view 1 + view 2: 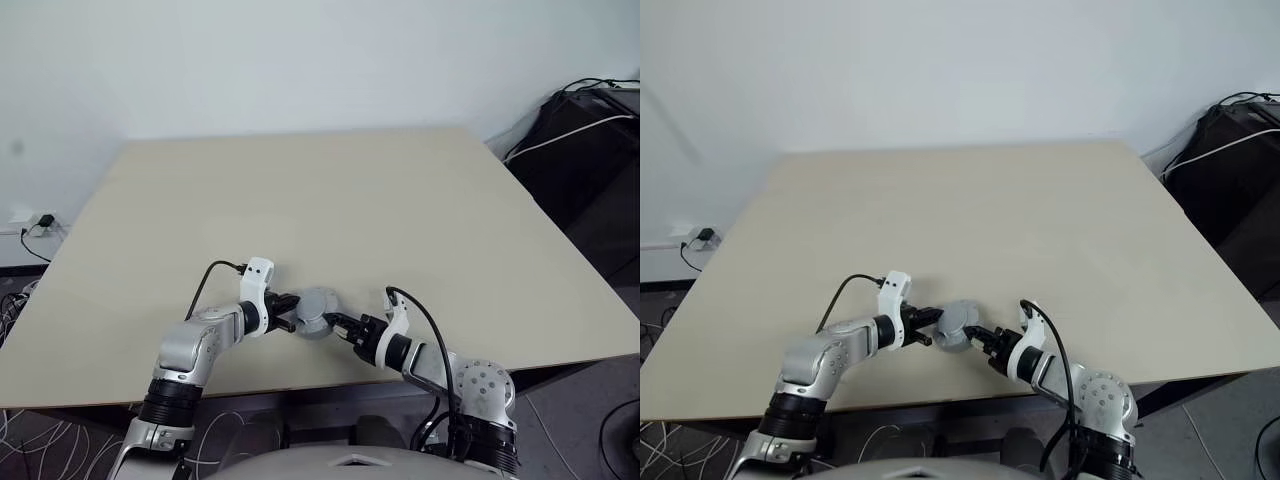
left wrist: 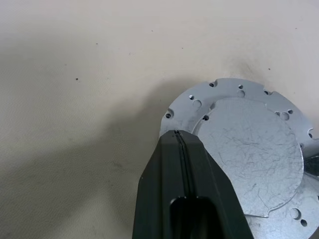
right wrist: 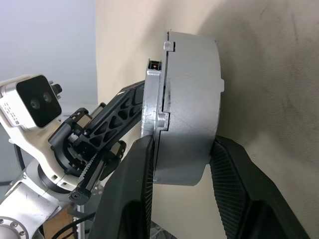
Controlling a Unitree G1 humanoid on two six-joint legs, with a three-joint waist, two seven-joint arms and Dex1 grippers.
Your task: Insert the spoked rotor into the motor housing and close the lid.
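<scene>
The motor housing is a grey metal drum close to the table's front edge, between my two grippers. The lid, a silver disc with small holes round its rim and a raised scratched centre, sits on the housing's upper face. My left gripper is shut with nothing between its fingers, and its tip presses on the lid's edge. My right gripper reaches in from the other side. One of its fingers lies against the lid and the other against the housing's opposite face. The spoked rotor is hidden.
The beige table stretches wide and bare beyond the grippers. Its front edge runs just behind them. Black bags and cables lie off the table's right side. A wall socket with a plug is at the left.
</scene>
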